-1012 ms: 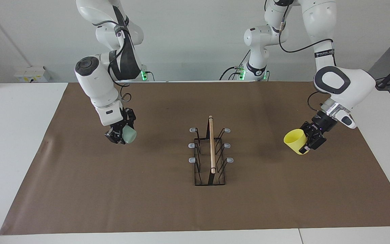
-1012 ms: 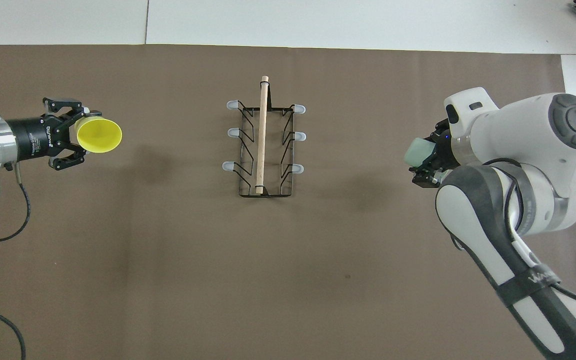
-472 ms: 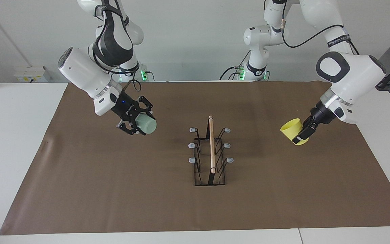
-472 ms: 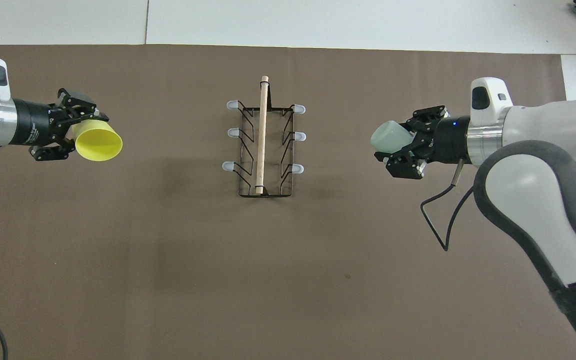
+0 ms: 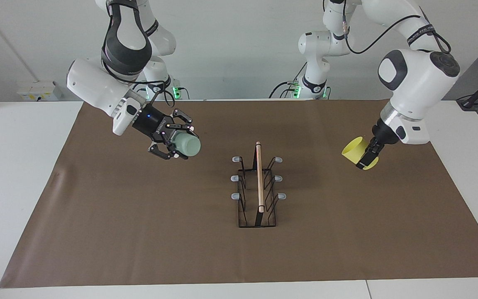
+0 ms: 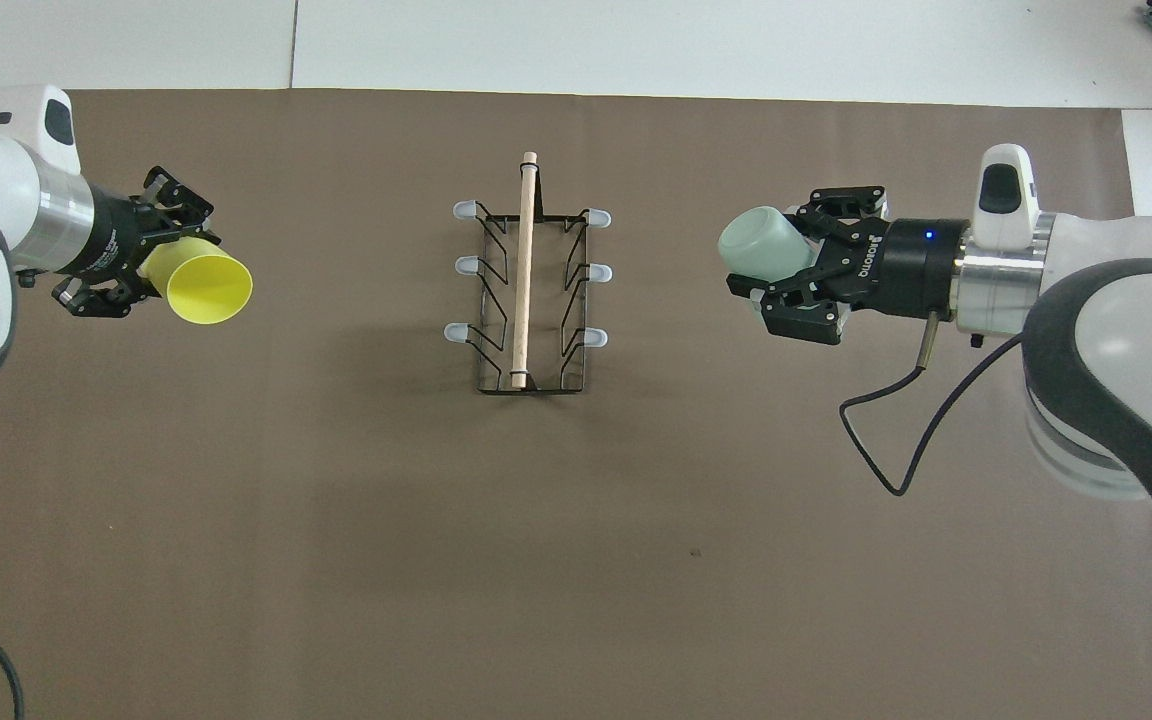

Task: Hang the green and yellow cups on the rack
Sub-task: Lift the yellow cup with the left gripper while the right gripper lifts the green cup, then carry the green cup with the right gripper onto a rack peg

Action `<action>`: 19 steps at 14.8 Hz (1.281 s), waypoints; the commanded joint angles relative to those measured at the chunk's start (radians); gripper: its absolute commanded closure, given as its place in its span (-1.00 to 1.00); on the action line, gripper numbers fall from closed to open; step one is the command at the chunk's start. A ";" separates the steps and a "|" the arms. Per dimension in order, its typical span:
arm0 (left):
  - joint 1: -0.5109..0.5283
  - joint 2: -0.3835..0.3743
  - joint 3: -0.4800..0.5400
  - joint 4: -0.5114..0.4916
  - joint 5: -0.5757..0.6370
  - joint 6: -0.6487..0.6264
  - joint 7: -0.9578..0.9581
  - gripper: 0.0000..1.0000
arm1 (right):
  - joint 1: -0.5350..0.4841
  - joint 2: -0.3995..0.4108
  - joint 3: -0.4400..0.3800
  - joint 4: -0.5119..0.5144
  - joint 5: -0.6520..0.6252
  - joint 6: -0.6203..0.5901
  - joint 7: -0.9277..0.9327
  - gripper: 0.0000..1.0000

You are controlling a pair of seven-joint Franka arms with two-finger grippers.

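Two cups aloft in the facing view: right gripper (image 5: 176, 141) clamps the green cup (image 5: 187, 146), left gripper (image 5: 367, 158) clamps the yellow cup (image 5: 354, 153), both flanking the rack (image 5: 258, 187). From overhead, the yellow one's mouth faces the prongs (image 6: 586, 275), presumably for hanging.

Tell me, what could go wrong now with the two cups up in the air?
The green cup points its closed bottom at the rack, so the right pincer may need to turn it before a prong can enter. The left pincer grips the yellow cup near one edge, so it might slip. All six prongs sit close together, so the cups could bump.
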 commanded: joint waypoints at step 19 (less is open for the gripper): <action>-0.143 0.016 0.011 -0.002 0.499 0.138 -0.622 1.00 | 0.321 0.112 0.009 -0.142 1.108 0.382 -0.855 1.00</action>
